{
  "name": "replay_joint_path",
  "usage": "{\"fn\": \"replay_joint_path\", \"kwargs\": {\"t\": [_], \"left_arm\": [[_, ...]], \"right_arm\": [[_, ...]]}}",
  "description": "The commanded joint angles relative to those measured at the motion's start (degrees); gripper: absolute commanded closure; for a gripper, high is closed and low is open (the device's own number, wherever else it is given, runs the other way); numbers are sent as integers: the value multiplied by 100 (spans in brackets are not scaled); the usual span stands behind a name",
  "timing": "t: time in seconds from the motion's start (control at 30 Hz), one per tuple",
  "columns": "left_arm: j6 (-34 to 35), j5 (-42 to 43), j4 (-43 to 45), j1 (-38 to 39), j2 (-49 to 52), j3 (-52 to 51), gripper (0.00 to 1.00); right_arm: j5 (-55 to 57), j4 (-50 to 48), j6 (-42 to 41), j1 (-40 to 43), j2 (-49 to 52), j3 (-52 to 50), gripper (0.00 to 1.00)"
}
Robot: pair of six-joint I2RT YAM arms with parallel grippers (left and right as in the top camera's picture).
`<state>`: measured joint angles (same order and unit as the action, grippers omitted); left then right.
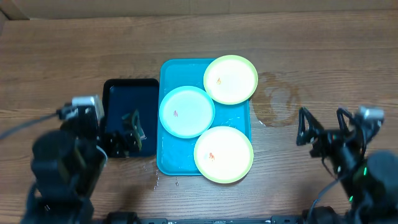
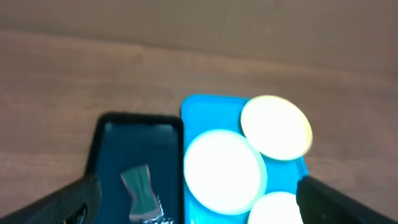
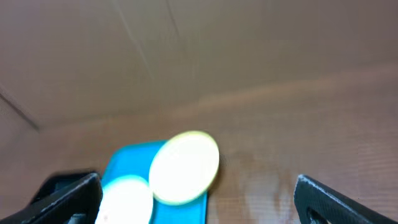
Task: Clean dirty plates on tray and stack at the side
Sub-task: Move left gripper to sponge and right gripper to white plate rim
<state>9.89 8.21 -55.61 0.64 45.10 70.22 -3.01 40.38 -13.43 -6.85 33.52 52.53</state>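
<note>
— Black fingers (image 2: 62, 205) fill the bottom corners of both wrist views, set far apart with nothing between them. The left end effector (image 2: 198, 182) and the right end effector (image 1: 322, 124) are both wide and empty.

— And the plates?

— All three lie flat on the tray (image 1: 166, 163), which sits on the table (image 1: 62, 56) between the two arms, its long axis running away from the robot. On it, the far lime plate (image 1: 231, 79) overhangs the far right corner, the blue plate (image 1: 186, 112) lies on the left side, and the near lime plate (image 1: 224, 154) sits at the near right. Each carries a small orange smear (image 1: 176, 114). Nothing is stacked at the side yet.

— Which arm is closer?

— The left, to the blue plate, which lies ahead and slightly right in its wrist view. That arm is by the dark tray (image 1: 127, 93), right beside the turquoise one. A greyish object (image 2: 142, 190) lies in it just ahead of the left fingers. I cannot tell what it is, perhaps a wiper.

— And the right?

— Off the tray's right side, with bare table between. Both lime plates lie to its left, the far one closest. Round plates give no grasp axis, so I'd judge that the side of approach decides. The right arm would take a lime rim and the left would fetch the grey thing.
</note>
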Motion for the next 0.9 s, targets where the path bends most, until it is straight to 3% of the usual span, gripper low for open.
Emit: {"fn": "replay_joint_path", "kwargs": {"t": [0.0,0.13,0.3,0.37,0.4,0.47,0.53,0.6,0.73,0.83,0.87], "left_arm": [[-116,352,-601,-39,693,898,0],[-114,535,-1401,-39,1375,1478,0],[-114,535,-1770,-39,1777,1491,1],[-111,516,-1910,-39,1926,1491,30],[-109,483,-1965,-39,1991,1488,47],[-103,385,-2081,-39,2116,1473,79],[-81,271,-2197,-39,2221,1456,95],[-66,151,-2280,-39,2330,1429,96],[-61,15,-2323,-33,2527,1333,92],[0,13,-2315,-31,2594,1209,57],[0,15,-2312,-31,2618,1172,53]], "right_arm": [[-319,649,-7,-17,1110,1137,0],[-942,1906,-9,-15,2702,2564,0],[-2776,2037,-9,-17,3936,3180,0],[-3276,1884,-11,-17,4280,3180,0],[-3456,1818,-17,-17,4430,3180,11],[-3663,1781,-105,-33,4701,3180,41],[-3637,1808,-275,-125,4944,3176,60],[-3414,1812,-323,-308,5158,3174,63],[-2321,1799,-772,-872,5565,3143,59],[-1753,1685,-817,-1320,5842,3130,54],[-1519,1626,-935,-1480,5954,3130,54]]}}
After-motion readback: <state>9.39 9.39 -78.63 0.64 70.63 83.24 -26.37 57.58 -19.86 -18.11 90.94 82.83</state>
